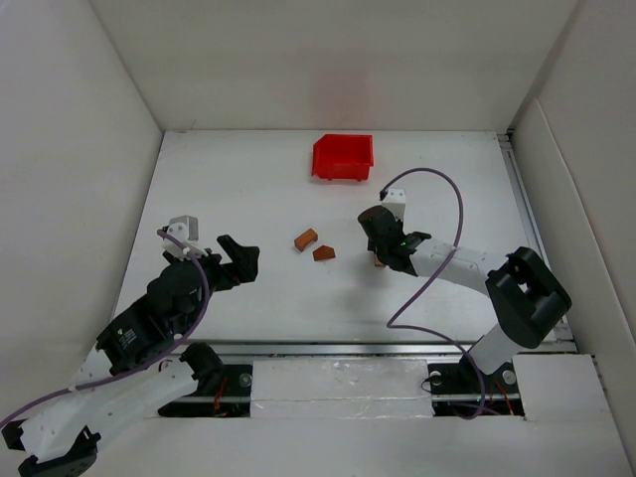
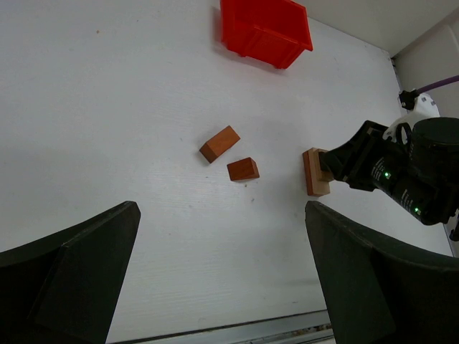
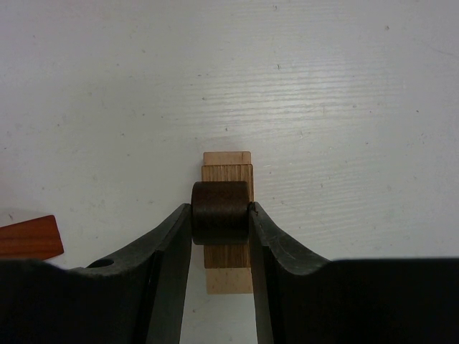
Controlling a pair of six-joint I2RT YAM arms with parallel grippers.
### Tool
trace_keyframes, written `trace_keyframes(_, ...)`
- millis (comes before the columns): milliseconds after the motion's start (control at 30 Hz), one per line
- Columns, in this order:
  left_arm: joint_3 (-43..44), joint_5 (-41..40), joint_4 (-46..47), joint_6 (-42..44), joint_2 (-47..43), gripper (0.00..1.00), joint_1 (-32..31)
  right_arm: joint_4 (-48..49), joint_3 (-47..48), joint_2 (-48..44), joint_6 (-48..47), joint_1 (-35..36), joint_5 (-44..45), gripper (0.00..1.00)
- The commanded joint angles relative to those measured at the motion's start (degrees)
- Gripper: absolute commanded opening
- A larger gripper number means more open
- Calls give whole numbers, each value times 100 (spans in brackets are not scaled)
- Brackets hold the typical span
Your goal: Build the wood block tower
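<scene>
Overhead: right gripper (image 1: 379, 254) sits low, right of centre. The orange-brown block (image 1: 305, 238) and dark reddish-brown block (image 1: 324, 253) lie loose, just beside each other, to its left. Left gripper (image 1: 240, 260) is spread wide and empty.

Left wrist: light tan block (image 2: 314, 172) sits at the right gripper's tip.

Right wrist: jaws narrow, pinching a dark brown round piece (image 3: 220, 213) over the tan block; contact unclear. Risk: an off-centre release lets the round piece roll off, or the parting fingers nudge the tan block.
</scene>
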Motion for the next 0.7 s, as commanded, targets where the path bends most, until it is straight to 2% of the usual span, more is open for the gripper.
trace_keyframes(0,-17,-15,186,106,-86,99,-5,234,119,-225,-25,-65,130,1)
trace_keyframes(367,-17,-24,177,97,-95,99,-5,472,-127,-497,-227,-180,-274,2)
trace_keyframes(667,-17,-33,177,80,-95,99,-5,507,-171,-322,-262,-285,-406,2)
